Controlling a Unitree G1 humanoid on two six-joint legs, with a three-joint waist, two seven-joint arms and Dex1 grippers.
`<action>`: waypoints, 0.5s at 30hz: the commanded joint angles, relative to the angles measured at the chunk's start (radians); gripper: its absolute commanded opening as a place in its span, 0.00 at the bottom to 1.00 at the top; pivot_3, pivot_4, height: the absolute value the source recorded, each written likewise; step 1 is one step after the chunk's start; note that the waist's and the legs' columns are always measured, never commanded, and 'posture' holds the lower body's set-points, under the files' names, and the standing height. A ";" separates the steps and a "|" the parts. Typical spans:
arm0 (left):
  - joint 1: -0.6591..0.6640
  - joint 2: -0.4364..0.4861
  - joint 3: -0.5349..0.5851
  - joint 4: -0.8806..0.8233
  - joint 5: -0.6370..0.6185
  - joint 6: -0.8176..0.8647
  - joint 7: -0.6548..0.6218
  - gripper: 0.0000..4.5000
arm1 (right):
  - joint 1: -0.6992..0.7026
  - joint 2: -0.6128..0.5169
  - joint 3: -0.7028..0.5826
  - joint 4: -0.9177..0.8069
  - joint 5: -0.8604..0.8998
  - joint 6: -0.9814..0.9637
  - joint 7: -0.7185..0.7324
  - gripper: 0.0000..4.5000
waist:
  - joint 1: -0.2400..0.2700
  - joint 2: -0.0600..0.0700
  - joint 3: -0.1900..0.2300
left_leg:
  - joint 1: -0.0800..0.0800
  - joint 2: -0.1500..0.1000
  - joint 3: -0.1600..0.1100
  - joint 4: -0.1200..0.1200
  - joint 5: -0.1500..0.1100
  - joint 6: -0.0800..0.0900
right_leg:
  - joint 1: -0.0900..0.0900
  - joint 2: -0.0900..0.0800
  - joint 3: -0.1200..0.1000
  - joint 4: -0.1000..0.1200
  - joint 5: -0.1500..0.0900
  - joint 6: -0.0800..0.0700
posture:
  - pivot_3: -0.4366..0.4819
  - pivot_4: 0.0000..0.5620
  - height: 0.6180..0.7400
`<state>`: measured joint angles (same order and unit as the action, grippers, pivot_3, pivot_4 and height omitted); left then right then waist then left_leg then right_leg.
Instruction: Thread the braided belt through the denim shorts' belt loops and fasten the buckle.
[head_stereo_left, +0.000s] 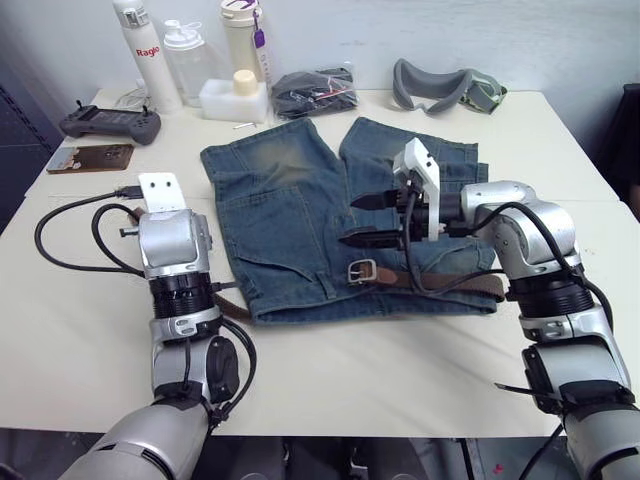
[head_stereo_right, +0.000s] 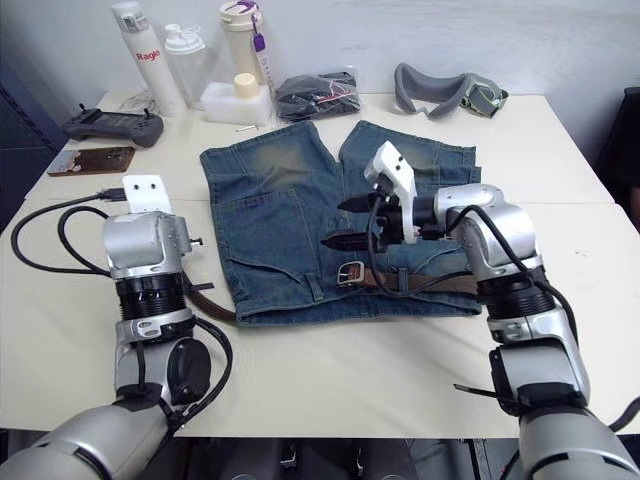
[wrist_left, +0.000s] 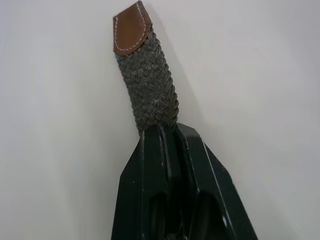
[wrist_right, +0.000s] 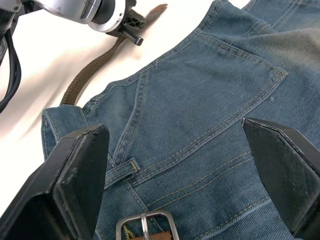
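Note:
The denim shorts (head_stereo_left: 285, 200) lie flat mid-table, waistband toward me. The braided belt (head_stereo_left: 455, 283) runs along the waistband, its silvery buckle (head_stereo_left: 362, 271) resting on the denim near the middle. The belt's other end comes out at the shorts' left side (wrist_right: 85, 75). There my left gripper (wrist_left: 160, 131) is shut on it, just behind the brown leather tip (wrist_left: 131, 27), over bare table. My right gripper (head_stereo_left: 368, 220) hangs open just above the shorts beyond the buckle (wrist_right: 145, 225), with nothing between its fingers. A belt loop (wrist_right: 122, 170) shows beside the buckle.
Along the far edge stand bottles (head_stereo_left: 140, 50), a white container (head_stereo_left: 232, 98), a black bundle in a clear bag (head_stereo_left: 315, 92) and grey goggles (head_stereo_left: 445, 88). A black controller (head_stereo_left: 110, 124) and a brown flat item (head_stereo_left: 90, 157) lie far left. Black cables (head_stereo_left: 70, 225) loop beside my left arm.

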<state>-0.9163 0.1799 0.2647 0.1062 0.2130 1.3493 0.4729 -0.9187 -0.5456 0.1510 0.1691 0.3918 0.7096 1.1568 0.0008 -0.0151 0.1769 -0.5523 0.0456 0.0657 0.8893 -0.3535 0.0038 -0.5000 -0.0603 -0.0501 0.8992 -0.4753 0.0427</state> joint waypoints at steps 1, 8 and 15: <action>0.003 0.076 -0.171 -0.127 0.026 -0.198 -0.102 0.00 | -0.024 -0.007 -0.018 -0.002 -0.004 -0.025 -0.001 1.00 | -0.001 0.000 0.000 | 0.000 0.000 0.000 0.000 0.000 -0.001 | 0.000 0.000 0.000 0.000 0.000 0.000 | 0.48 0.27 0.31; 0.107 0.094 -0.294 -0.291 -0.051 -0.482 -0.341 0.00 | -0.036 -0.011 -0.032 0.040 -0.071 -0.128 -0.064 1.00 | -0.001 0.000 0.000 | 0.000 0.000 0.000 0.000 0.000 0.000 | 0.000 0.000 0.000 0.000 0.000 -0.001 | 0.48 0.27 0.31; 0.278 0.212 -0.376 -0.435 -0.258 -0.695 -0.794 0.00 | 0.054 -0.117 0.041 0.002 -0.352 -0.558 -0.173 1.00 | -0.002 0.001 0.001 | 0.000 0.001 0.001 -0.001 0.000 0.000 | 0.000 0.000 0.000 -0.001 -0.002 -0.004 | 0.48 0.27 0.31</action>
<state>-0.6433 0.3821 -0.1333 -0.2722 0.0455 0.7080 -0.2002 -0.8773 -0.6395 0.1786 0.2091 0.1102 0.2758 1.0151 -0.0013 -0.0137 0.1779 -0.5525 0.0462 0.0669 0.8886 -0.3537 0.0044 -0.4999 -0.0600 -0.0497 0.8979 -0.4774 0.0387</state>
